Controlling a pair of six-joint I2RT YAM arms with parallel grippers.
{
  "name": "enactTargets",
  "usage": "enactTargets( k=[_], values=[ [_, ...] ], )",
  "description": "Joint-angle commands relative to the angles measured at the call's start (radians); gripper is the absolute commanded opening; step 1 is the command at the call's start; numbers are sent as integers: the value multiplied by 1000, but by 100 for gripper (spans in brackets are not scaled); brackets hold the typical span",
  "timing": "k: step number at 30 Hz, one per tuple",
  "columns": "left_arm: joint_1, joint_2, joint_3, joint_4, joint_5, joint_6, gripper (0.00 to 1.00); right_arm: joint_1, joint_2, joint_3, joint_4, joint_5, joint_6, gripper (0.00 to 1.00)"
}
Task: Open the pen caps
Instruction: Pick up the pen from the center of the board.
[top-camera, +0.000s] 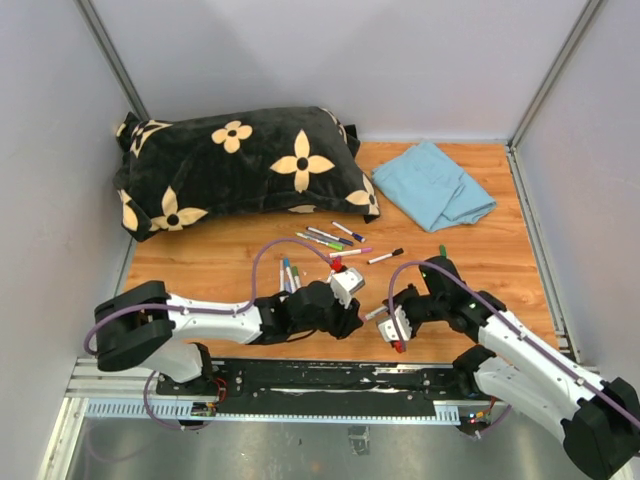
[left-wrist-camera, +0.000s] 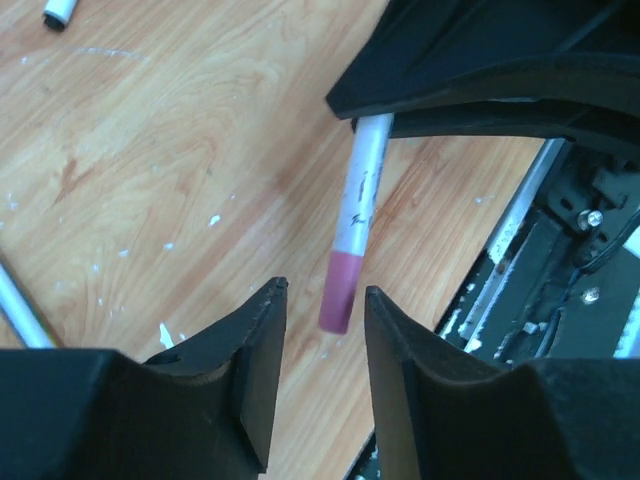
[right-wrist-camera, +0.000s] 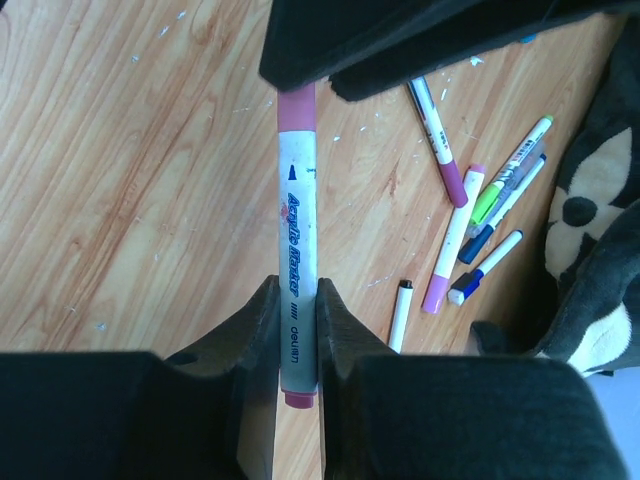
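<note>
Right gripper (right-wrist-camera: 297, 290) clamps pen (right-wrist-camera: 298, 190); left gripper (left-wrist-camera: 325, 295) gapes, seemingly clear, round its pink cap (left-wrist-camera: 342, 285); loose pens (right-wrist-camera: 455, 235) beyond.

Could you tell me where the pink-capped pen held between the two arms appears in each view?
Top external: pink-capped pen, tiny, low centre, between both arms' tips.
Left wrist: centre, slanting, cap end inside the open left claw.
Right wrist: upright, left of centre, clamped in the right claw.
Shared landmark: the wooden table.

probably a lab test cell: grey panel walls (top-camera: 400, 60), aluminium rail (top-camera: 300, 410)
</note>
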Motion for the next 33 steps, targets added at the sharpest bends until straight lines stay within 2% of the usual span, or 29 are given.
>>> enactTargets(
  k=[1,6,10,11,15,19,25,29,33],
  values=[
    [9,-120,-87,132,-33,-99,47,-19,-48,35,-81,-38,48,1],
    [10,-327,-261,338,-67,-192,70,-66,-82,104,-189,-81,139,1],
    [9,-504,-425,573,-68,-255,80,-100,-105,149,-218,-115,229,1],
    [10,-545,-463,617,-77,-265,85,-104,-106,161,-217,-119,254,1],
    [9,-694,-579,753,-133,-300,93,-116,-90,221,-202,-118,424,1],
    [10,-776,-603,763,-181,-304,98,-119,-58,297,-194,-118,591,1],
    [10,-748,-604,876,-223,-281,99,-131,19,428,-230,-102,838,1],
    [10,-646,-607,1035,-232,-299,99,-271,28,409,-168,-312,947,1],
    [10,-507,-608,1245,-212,-310,99,-309,-2,377,-134,-322,984,1]
  ],
)
